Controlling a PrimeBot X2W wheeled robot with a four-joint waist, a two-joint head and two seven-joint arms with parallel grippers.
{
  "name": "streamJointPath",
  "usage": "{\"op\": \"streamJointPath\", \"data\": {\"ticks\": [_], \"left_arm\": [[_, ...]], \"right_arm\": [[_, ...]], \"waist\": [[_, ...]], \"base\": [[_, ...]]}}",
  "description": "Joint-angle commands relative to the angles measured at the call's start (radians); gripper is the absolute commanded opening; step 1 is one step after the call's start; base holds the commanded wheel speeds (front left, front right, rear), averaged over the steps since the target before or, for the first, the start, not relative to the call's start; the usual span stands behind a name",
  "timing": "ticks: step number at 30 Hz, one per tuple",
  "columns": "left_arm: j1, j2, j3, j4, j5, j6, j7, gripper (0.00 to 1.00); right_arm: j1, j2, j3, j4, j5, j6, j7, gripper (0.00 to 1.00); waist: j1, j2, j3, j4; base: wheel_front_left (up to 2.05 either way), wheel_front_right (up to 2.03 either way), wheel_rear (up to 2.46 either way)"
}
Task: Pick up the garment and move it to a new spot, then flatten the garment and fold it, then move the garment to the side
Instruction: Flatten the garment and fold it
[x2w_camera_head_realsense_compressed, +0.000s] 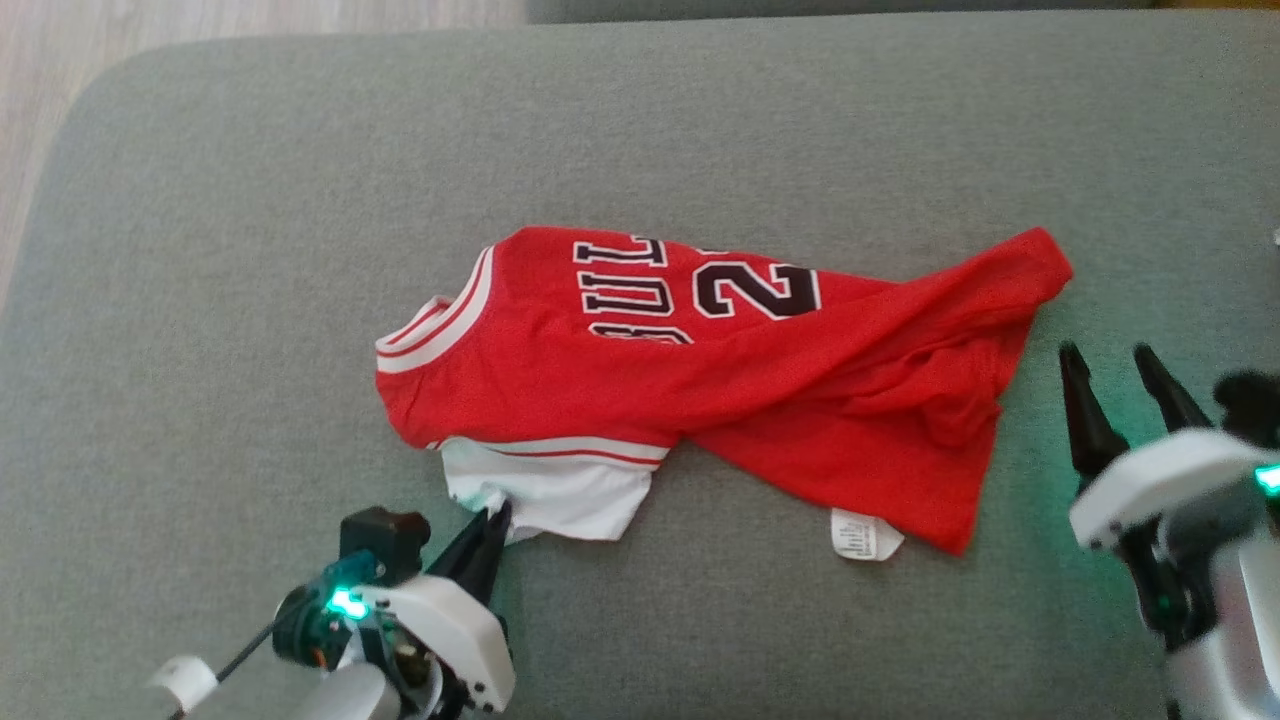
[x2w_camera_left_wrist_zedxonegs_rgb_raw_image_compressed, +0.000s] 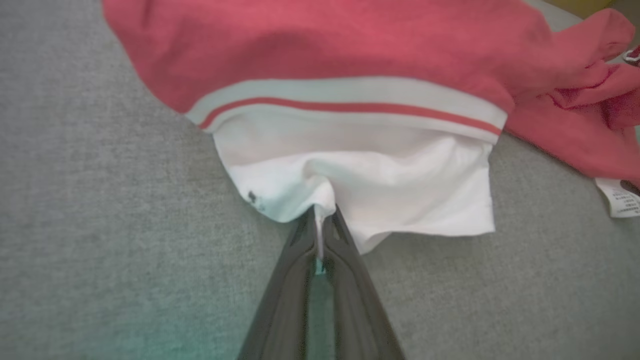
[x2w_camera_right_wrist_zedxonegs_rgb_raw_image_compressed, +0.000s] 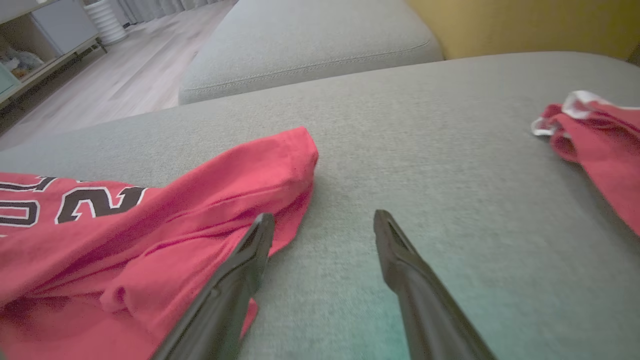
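The garment (x2w_camera_head_realsense_compressed: 700, 380) is a red jersey with dark letters, striped trim and a white sleeve, lying crumpled on the grey cushion (x2w_camera_head_realsense_compressed: 250, 250). My left gripper (x2w_camera_head_realsense_compressed: 495, 515) sits at the near edge of the white sleeve (x2w_camera_left_wrist_zedxonegs_rgb_raw_image_compressed: 380, 195), shut on a pinch of that white cloth, as the left wrist view shows at the left gripper (x2w_camera_left_wrist_zedxonegs_rgb_raw_image_compressed: 320, 215). My right gripper (x2w_camera_head_realsense_compressed: 1105, 360) stands open beside the jersey's right end; in the right wrist view the right gripper (x2w_camera_right_wrist_zedxonegs_rgb_raw_image_compressed: 322, 220) has its left finger over the red hem (x2w_camera_right_wrist_zedxonegs_rgb_raw_image_compressed: 280, 165), nothing between the fingers.
A second red cloth with white trim (x2w_camera_right_wrist_zedxonegs_rgb_raw_image_compressed: 595, 135) lies on the cushion off to the right. A white care label (x2w_camera_head_realsense_compressed: 865, 533) sticks out at the jersey's near edge. Wooden floor (x2w_camera_head_realsense_compressed: 200, 20) lies beyond the cushion's far left; another cushion (x2w_camera_right_wrist_zedxonegs_rgb_raw_image_compressed: 310, 45) stands behind.
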Motion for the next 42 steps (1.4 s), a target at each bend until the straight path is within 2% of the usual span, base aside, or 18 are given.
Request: {"op": "streamJointPath", "data": {"ticks": [1, 10, 16, 17, 18, 27, 31, 36, 42], "left_arm": [[-0.044, 0.012, 0.027, -0.015, 0.006, -0.004, -0.009, 0.00], [-0.073, 0.003, 0.025, -0.008, 0.008, -0.008, -0.035, 0.00], [-0.079, 0.001, 0.027, -0.004, 0.007, -0.007, -0.053, 0.00], [-0.080, 0.001, 0.028, -0.004, 0.008, -0.007, -0.057, 0.00], [-0.081, 0.002, 0.031, -0.006, 0.009, -0.006, -0.066, 0.00], [-0.080, 0.030, 0.083, -0.080, 0.026, 0.021, -0.184, 0.00], [-0.089, 0.079, 0.133, -0.220, 0.065, 0.061, -0.258, 0.00], [-0.137, 0.172, 0.207, -0.473, 0.139, 0.111, -0.293, 0.00], [-0.271, 0.285, 0.296, -0.733, 0.231, 0.149, -0.240, 0.00]], "right_arm": [[-0.049, -0.027, 0.034, -0.015, 0.011, -0.001, 0.005, 1.00], [-0.237, -0.116, 0.165, 0.195, 0.111, -0.001, 0.047, 1.00], [-0.297, -0.150, 0.234, 0.261, 0.168, -0.001, 0.066, 1.00], [-0.303, -0.154, 0.244, 0.269, 0.177, -0.001, 0.069, 0.40], [-0.308, -0.158, 0.251, 0.274, 0.186, -0.001, 0.069, 0.00], [-0.299, -0.197, 0.276, 0.219, 0.238, -0.001, -0.010, 0.00], [-0.257, -0.220, 0.235, 0.110, 0.231, -0.001, -0.055, 0.00], [-0.172, -0.214, 0.123, -0.146, 0.161, -0.001, -0.043, 0.00], [-0.089, -0.154, -0.044, -0.576, 0.044, -0.001, 0.111, 0.00]], "waist": [[-0.0002, 0.0000, 0.013, 0.013], [-0.0002, 0.0000, 0.047, 0.051], [-0.0002, 0.0000, 0.057, 0.057], [-0.0002, 0.0000, 0.058, 0.058], [-0.0002, 0.0000, 0.058, 0.059], [-0.0002, 0.0000, 0.039, 0.059], [-0.0002, 0.0000, 0.008, 0.063], [-0.0002, 0.0000, -0.044, 0.066], [-0.0002, 0.0000, -0.097, 0.059]], "base": [[0.00, 0.00, 0.00], [0.00, 0.00, 0.00], [0.00, 0.00, 0.00], [0.00, 0.00, 0.00], [0.00, 0.00, 0.00], [0.00, 0.00, 0.00], [0.00, 0.00, 0.00], [0.00, 0.00, 0.00], [0.00, 0.00, 0.00]]}}
